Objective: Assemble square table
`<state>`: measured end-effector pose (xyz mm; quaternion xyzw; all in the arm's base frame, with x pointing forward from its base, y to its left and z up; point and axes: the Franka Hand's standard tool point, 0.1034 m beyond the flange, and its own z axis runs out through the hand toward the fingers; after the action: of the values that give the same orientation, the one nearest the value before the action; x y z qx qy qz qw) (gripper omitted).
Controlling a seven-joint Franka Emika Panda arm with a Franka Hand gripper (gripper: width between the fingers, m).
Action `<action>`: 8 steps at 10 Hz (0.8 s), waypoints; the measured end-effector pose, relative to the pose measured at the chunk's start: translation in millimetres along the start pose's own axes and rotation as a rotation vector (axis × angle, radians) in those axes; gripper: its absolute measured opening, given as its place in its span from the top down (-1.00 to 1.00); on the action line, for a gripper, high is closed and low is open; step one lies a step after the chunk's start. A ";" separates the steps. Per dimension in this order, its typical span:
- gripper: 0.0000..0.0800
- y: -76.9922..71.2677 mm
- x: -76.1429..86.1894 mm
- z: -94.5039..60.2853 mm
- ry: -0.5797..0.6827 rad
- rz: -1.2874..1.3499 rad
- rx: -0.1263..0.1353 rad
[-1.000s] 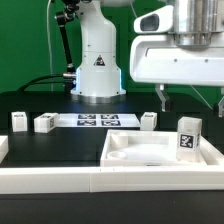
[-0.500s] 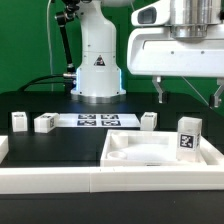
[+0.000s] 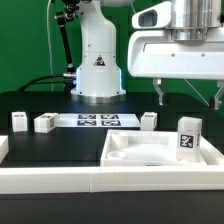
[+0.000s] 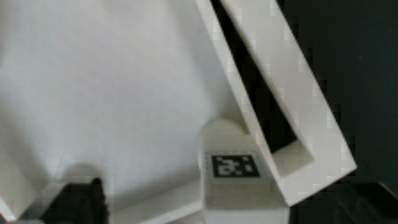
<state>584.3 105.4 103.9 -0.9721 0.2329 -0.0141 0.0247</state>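
Note:
The white square tabletop (image 3: 150, 152) lies tray-like at the exterior view's front right. One white leg (image 3: 188, 137) with a black-and-white tag stands upright on its right side. Three more legs (image 3: 18, 121) (image 3: 45, 123) (image 3: 148, 120) sit on the black surface further back. My gripper (image 3: 190, 94) hangs open and empty above the tabletop, clear of the standing leg. In the wrist view the tabletop (image 4: 107, 90), its rim (image 4: 276, 80) and the tagged leg (image 4: 231, 168) show below, with two dark fingers (image 4: 75, 200) at the bottom corners.
The marker board (image 3: 95, 120) lies flat between the loose legs. The robot base (image 3: 97, 60) stands at the back. A long white rail (image 3: 60, 180) edges the front of the black surface.
The gripper has moved slightly at the same height above the tabletop since a second ago and has held still for the last half second. The parts have not moved.

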 end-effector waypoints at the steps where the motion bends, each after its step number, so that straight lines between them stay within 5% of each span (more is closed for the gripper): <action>1: -0.62 9.5 -8.1 -0.2 -0.004 -0.082 -0.001; 4: -0.62 28.7 -9.4 -1.2 -0.012 -0.172 0.001; 8: -0.62 32.0 -16.2 1.1 -0.015 -0.176 -0.001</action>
<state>555.5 84.3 100.8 -0.9889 0.1464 -0.0087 0.0246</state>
